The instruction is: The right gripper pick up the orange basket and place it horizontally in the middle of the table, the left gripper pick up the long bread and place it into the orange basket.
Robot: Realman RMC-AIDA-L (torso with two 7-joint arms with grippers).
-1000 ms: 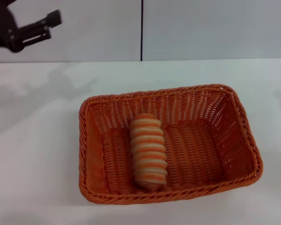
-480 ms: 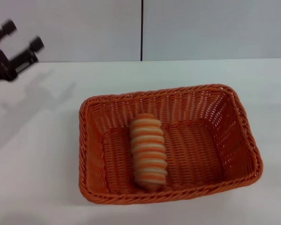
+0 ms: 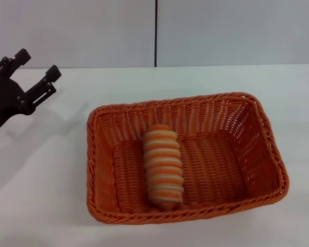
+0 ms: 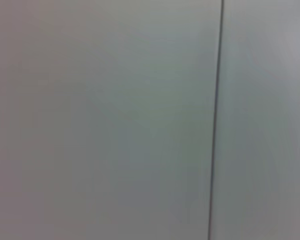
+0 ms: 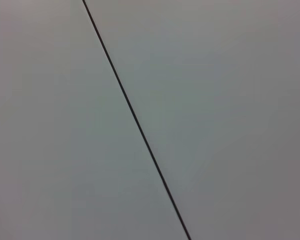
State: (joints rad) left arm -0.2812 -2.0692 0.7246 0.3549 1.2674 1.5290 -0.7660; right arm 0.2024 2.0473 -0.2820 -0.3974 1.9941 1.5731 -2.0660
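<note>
While it hangs over the far left of the table (image 3: pixel 46 170), the left gripper (image 3: pixel 37 64) has its two knobby prongs spread wide with nothing between them, tips aimed up and toward the far wall. Its black body slants down from the prongs to the left edge of the head view, well apart from the orange basket (image 3: pixel 265 139).

The basket sits flat on the white tabletop near the middle, its long side running left to right, with the right end turned slightly away from the robot. Inside it lies the long bread (image 3: pixel 162 164), resting on the woven floor in the left half. The loaf's long axis runs from the far wall of the basket toward the near rim, crosswise to the basket's length, with its near end close to the near wall.

Both wrist views show only a pale grey wall (image 4: pixel 115 120) crossed by a thin dark seam (image 5: pixel 135 117). The right gripper appears in no view.
</note>
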